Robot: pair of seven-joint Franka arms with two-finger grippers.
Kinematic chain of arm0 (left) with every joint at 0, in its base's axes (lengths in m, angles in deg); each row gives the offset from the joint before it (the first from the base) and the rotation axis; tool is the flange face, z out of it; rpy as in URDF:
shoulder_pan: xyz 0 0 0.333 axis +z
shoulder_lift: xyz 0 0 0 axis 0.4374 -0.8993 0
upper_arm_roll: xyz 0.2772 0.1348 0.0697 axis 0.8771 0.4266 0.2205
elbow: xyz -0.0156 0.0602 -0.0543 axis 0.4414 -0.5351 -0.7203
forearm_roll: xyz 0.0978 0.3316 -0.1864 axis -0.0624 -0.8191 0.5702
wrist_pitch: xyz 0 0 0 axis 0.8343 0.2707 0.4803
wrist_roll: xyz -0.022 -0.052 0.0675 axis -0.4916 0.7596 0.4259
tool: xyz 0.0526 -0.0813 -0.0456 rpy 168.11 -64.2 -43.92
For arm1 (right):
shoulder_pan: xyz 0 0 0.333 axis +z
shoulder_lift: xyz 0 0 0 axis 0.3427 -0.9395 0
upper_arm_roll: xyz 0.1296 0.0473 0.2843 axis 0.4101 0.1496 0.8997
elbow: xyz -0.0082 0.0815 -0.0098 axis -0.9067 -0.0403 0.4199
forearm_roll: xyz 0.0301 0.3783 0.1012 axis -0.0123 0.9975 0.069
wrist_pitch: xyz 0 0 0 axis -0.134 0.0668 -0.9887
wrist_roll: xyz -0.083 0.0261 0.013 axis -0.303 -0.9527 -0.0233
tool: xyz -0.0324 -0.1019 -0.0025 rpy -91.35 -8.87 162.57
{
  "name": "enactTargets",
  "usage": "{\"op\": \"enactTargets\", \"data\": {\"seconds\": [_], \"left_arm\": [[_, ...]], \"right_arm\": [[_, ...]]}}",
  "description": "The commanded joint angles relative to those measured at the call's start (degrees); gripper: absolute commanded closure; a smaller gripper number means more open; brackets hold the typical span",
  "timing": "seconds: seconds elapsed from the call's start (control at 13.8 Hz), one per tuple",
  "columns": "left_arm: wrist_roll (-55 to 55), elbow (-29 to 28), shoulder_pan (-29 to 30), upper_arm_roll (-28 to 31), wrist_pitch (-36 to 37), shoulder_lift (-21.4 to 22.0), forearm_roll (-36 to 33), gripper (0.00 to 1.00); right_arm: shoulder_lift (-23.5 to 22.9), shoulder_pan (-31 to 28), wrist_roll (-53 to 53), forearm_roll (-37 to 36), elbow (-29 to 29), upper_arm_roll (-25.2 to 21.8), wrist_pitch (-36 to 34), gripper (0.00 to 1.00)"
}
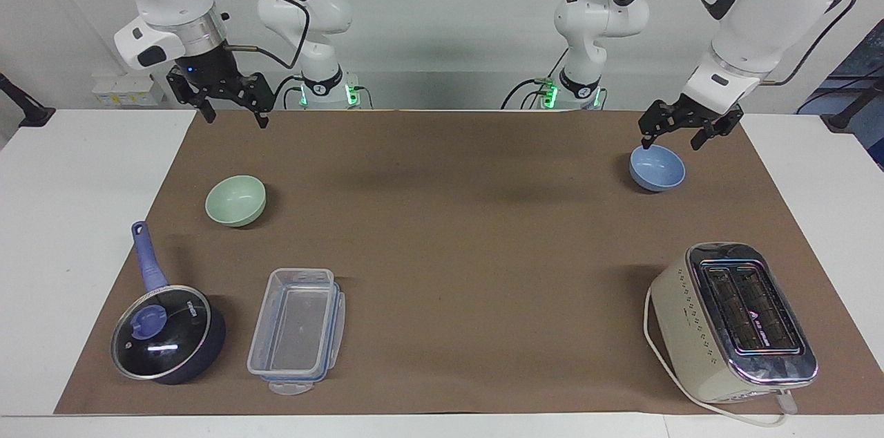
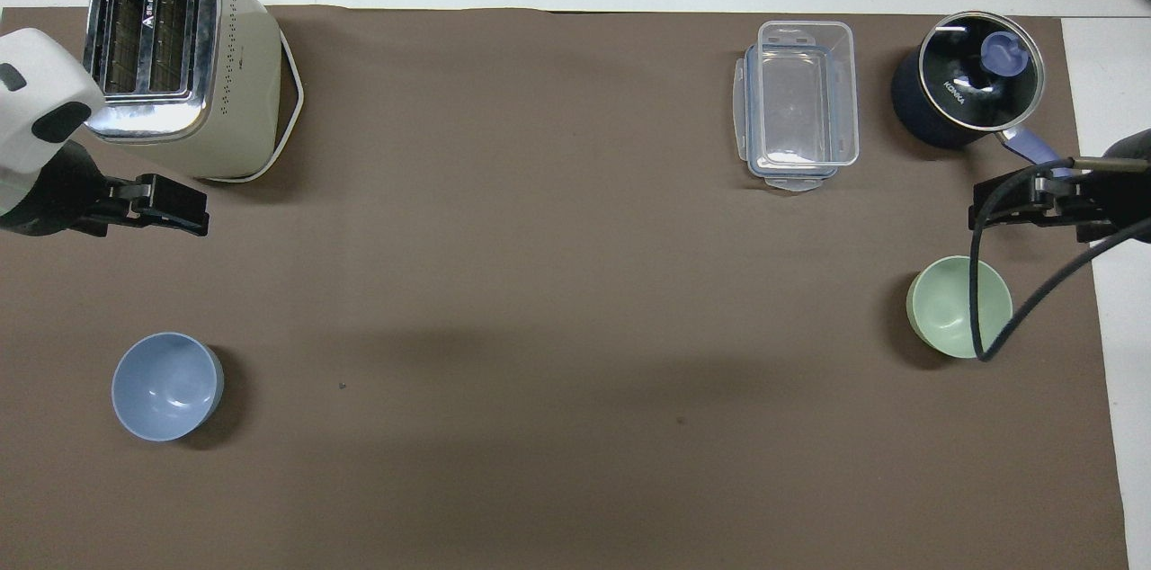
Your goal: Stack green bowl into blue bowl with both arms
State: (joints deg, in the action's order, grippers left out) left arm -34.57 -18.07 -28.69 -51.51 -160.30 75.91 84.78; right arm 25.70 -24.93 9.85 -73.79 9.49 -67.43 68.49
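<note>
Our right gripper (image 1: pixel 231 111) hangs wide open w/ nothing in it, up over the mat by the green bowl (image 1: pixel 235 200), so it's closer than our left gripper (image 1: pixel 675 135), also open, by the blue bowl (image 1: pixel 657 168).

table (image 1: pixel 62 217): white, a brown mat (image 1: pixel 449 251) covering most of it
right arm's end: green bowl (image 1: pixel 235 200), lidded saucepan (image 1: pixel 168 334), clear container (image 1: pixel 297 331)
left arm's end: blue bowl (image 1: pixel 657 168), toaster (image 1: pixel 735 324)
all five: on the mat, well apart
</note>
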Motion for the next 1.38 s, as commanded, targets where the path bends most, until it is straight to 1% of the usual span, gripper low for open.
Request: {"op": "enactTargets", "data": {"seconds": [0.0,0.87,1.31], "left_arm": [[0.08,0.15,-0.15,0.3,0.09,0.03,-0.41,0.0],[0.25,-0.47,0.55,0.74,-0.09,0.3,-0.41,0.0],[0.34,-2.23,0.73,0.83,-0.27,1.35,-0.41,0.0]], "right_arm": [[1.24,-0.91,-1.31,1.03,1.71,0.29,1.42,0.0],[1.32,-0.91,-1.31,1.03,1.71,0.29,1.42,0.0],[1.24,-0.91,-1.31,1.03,1.71,0.29,1.42,0.0]]}}
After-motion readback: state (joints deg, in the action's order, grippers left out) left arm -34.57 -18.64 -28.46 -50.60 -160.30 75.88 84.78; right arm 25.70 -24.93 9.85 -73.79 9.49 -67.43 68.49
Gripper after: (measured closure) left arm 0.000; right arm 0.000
